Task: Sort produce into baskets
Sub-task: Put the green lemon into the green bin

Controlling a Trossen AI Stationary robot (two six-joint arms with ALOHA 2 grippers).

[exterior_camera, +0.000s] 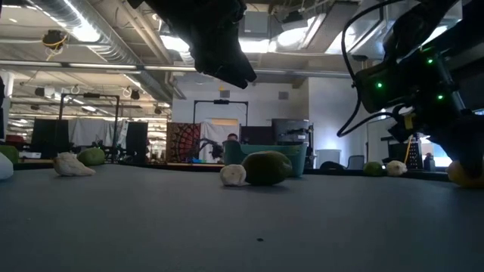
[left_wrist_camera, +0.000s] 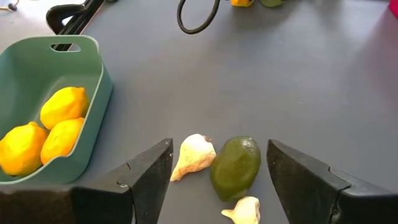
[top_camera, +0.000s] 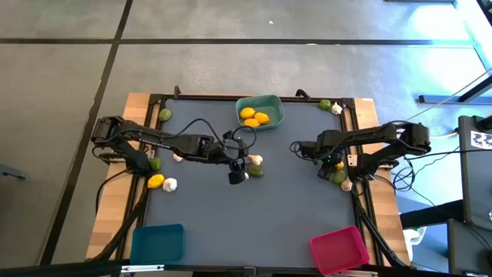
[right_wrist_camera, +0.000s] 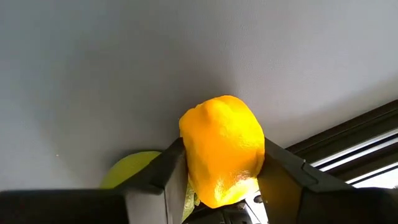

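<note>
My left gripper [top_camera: 244,169] hangs open above the table's middle. In the left wrist view its fingers stand either side of a green lime [left_wrist_camera: 235,167] and a white garlic bulb [left_wrist_camera: 194,155], touching neither. A second garlic bulb [left_wrist_camera: 244,211] lies nearer. The teal basket [top_camera: 270,104] at the far edge holds three lemons [left_wrist_camera: 62,106]. My right gripper [top_camera: 335,163] is shut on a yellow lemon [right_wrist_camera: 222,149] near the right edge, beside a lime [right_wrist_camera: 132,168]. The blue basket [top_camera: 157,243] and the pink basket [top_camera: 338,249] stand at the near edge. My right gripper pinches the lemon's two opposite sides [right_wrist_camera: 250,155] between its two fingers, coming from above and pointing down. The lemon sits low by the table in the low view [exterior_camera: 465,175]; whether it is clear of the table I cannot tell.
At the left side lie limes [top_camera: 164,115] [top_camera: 156,163], a lemon [top_camera: 156,181] and garlic bulbs [top_camera: 170,185] [top_camera: 177,158]. A lime [top_camera: 325,104] and garlic [top_camera: 336,109] lie at the far right corner. A garlic bulb [top_camera: 347,185] lies by the right gripper.
</note>
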